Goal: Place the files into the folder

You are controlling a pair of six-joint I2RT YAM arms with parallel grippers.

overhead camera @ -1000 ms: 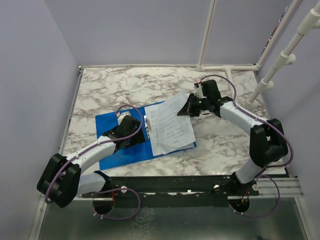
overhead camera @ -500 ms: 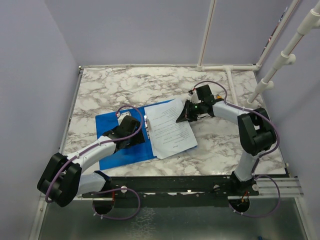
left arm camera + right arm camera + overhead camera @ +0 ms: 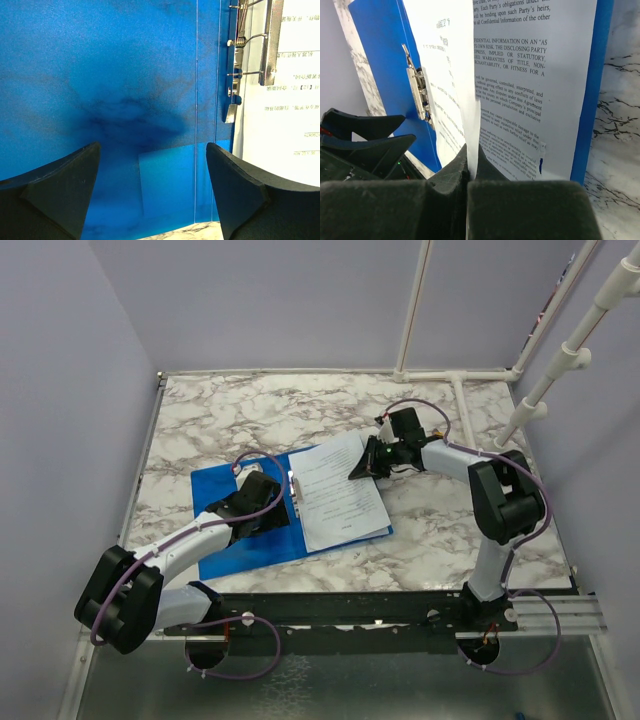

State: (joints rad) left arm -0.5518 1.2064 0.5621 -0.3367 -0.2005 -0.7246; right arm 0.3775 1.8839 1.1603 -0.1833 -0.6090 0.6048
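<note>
Overhead view: blue folder (image 3: 225, 485) lying open at centre-left of the marble table (image 3: 250, 410), papers (image 3: 340, 500) on its right half; left gripper (image 3: 265, 505) low over the left half, right gripper (image 3: 362, 468) at the middle of the papers' right edge. Left wrist view: left gripper spread wide and holding nothing, blue folder surface beneath, metal clip (image 3: 270, 45) at upper right beside the papers. Right wrist view: right gripper clenched on a sheet's edge at bottom centre.

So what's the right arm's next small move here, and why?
Probably lower the pinched sheet flat onto the files and let go: the right gripper holds its far edge raised above that stack, which already lies in the open folder beside the clip.
</note>
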